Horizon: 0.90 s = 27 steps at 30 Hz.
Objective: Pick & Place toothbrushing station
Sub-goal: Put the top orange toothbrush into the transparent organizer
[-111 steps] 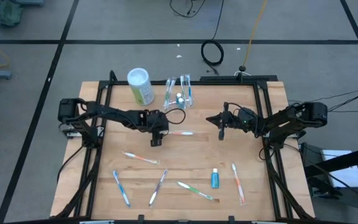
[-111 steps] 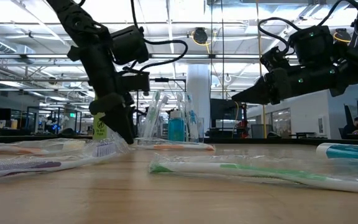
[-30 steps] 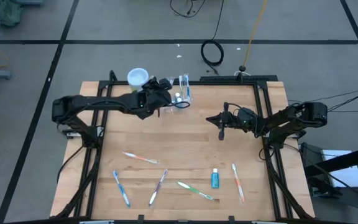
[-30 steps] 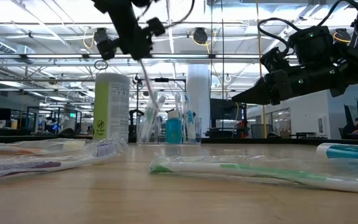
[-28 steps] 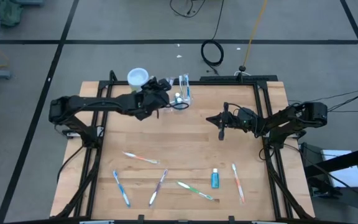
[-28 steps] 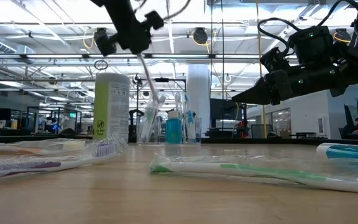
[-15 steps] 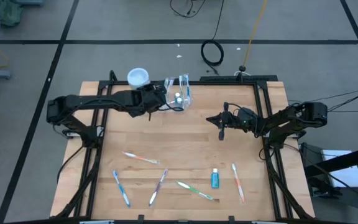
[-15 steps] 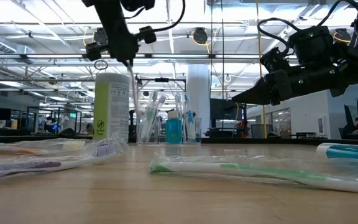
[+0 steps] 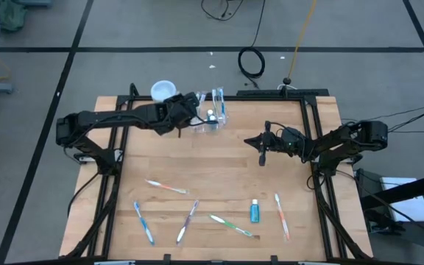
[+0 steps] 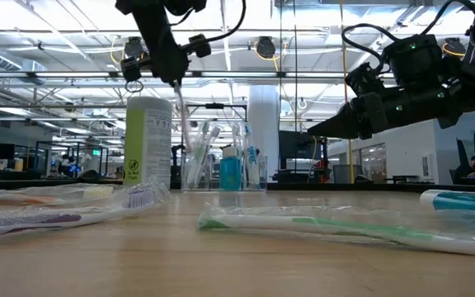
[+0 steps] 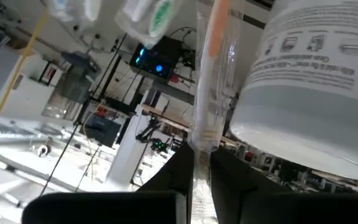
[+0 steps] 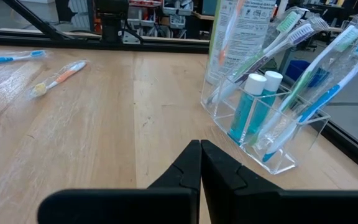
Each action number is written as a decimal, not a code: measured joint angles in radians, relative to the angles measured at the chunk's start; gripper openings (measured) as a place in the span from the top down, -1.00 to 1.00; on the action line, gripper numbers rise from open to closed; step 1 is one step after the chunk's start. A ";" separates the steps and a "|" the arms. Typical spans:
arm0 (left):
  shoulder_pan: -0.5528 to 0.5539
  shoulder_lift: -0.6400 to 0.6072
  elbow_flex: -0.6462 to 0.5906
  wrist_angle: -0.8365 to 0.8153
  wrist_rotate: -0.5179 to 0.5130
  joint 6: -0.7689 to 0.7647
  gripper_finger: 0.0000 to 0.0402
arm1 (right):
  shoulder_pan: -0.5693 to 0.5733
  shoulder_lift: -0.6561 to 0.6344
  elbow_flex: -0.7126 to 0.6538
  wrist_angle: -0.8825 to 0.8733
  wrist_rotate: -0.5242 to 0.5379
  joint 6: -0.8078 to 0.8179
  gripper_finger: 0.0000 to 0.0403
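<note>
one left claw (image 9: 185,116) gripping wrapped toothbrush (image 11: 207,93), just beside toothbrushing station (image 9: 213,116)

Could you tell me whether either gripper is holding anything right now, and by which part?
The left gripper pinches a wrapped toothbrush near one end, above the clear station. The right gripper is shut and holds nothing.

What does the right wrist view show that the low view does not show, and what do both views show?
Only the right wrist view shows a blue toothbrush lying far across the table.

Only the low view shows the left gripper above the table, holding a wrapped toothbrush that hangs down beside the green canister.

Both show the clear toothbrushing station with brushes and blue tubes standing in it, next to that canister.
</note>
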 joint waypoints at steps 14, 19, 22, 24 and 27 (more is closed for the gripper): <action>0.064 0.008 0.000 0.007 0.273 -0.091 0.76 | 0.000 0.000 0.000 0.001 0.000 0.000 1.00; 0.069 0.033 0.000 0.064 0.261 -0.156 0.63 | 0.000 0.000 0.000 0.000 0.000 -0.001 1.00; 0.076 0.047 0.000 0.096 0.272 -0.190 0.55 | 0.000 0.000 0.000 0.000 0.000 -0.001 1.00; 0.081 0.057 0.000 0.114 0.288 -0.213 0.49 | 0.000 0.000 0.000 0.000 0.000 -0.001 1.00; 0.085 0.067 0.000 0.124 0.334 -0.283 0.41 | 0.000 0.000 0.000 0.000 0.000 -0.002 1.00</action>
